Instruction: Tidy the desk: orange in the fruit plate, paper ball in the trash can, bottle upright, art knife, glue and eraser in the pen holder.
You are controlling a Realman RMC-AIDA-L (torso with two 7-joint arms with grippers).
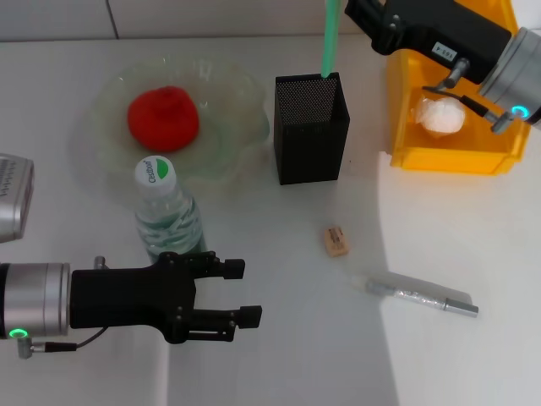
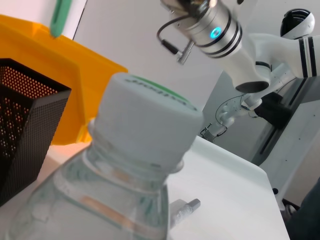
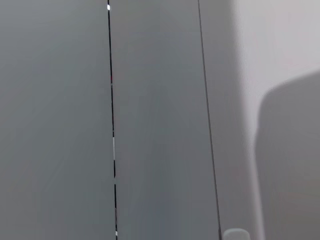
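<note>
The orange (image 1: 163, 117) lies in the pale-green fruit plate (image 1: 241, 101). The bottle (image 1: 167, 216) stands upright in front of the plate, and its white cap fills the left wrist view (image 2: 145, 117). My left gripper (image 1: 241, 293) is open and empty, low at the bottle's near side. The paper ball (image 1: 439, 116) lies in the orange-yellow trash can (image 1: 448, 156). A green art knife (image 1: 330, 38) hangs above the black mesh pen holder (image 1: 310, 139). My right gripper (image 1: 363, 13) is at the top edge and holds the knife. The eraser (image 1: 336, 240) and the glue stick (image 1: 423, 296) lie on the table.
The white table curves away at the right. The trash can (image 2: 75, 75), pen holder (image 2: 25, 115), glue stick (image 2: 182, 212) and my right arm's wrist (image 2: 212, 30) show behind the bottle in the left wrist view. The right wrist view shows only grey wall.
</note>
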